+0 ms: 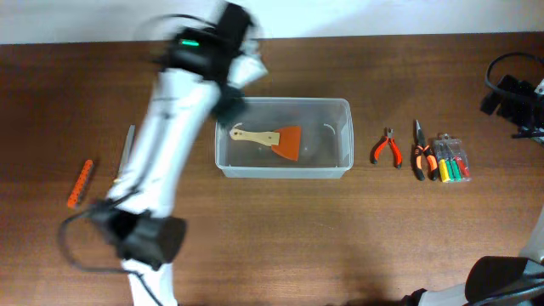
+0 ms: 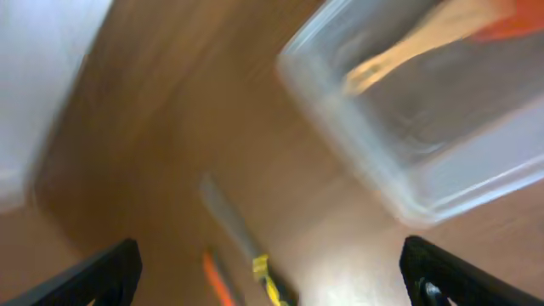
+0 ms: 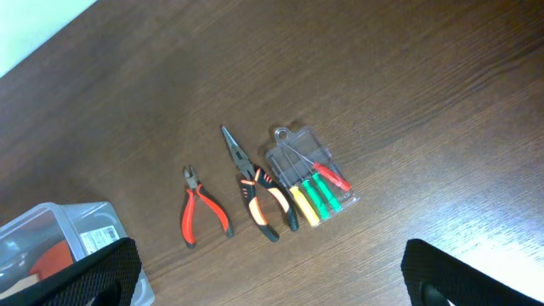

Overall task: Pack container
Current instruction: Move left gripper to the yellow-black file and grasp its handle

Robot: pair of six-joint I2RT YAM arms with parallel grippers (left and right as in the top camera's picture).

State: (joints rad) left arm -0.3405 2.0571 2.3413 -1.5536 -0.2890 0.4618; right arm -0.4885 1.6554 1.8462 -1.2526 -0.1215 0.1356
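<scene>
Overhead view: the container (image 1: 285, 172) stands at mid-table, upright and lidless, and holds a scraper (image 1: 274, 140) with a wooden handle and an orange blade, lying flat on its floor. The left arm (image 1: 170, 127), blurred, reaches from the near edge to the container's rear-left corner. Left of it lie a grey slender tool (image 1: 129, 144) and an orange tool (image 1: 79, 184), apart from each other. Right of the container, in a row: red-handled cutters (image 1: 388, 149), long-nose pliers (image 1: 421, 153) and a clear screwdriver case (image 1: 450, 160). Left wrist view: the left gripper (image 2: 272, 276) has its fingers spread wide above bare wood beside the container's corner. Right wrist view: the right gripper (image 3: 272, 276) is likewise spread wide, above the table near the pliers
</scene>
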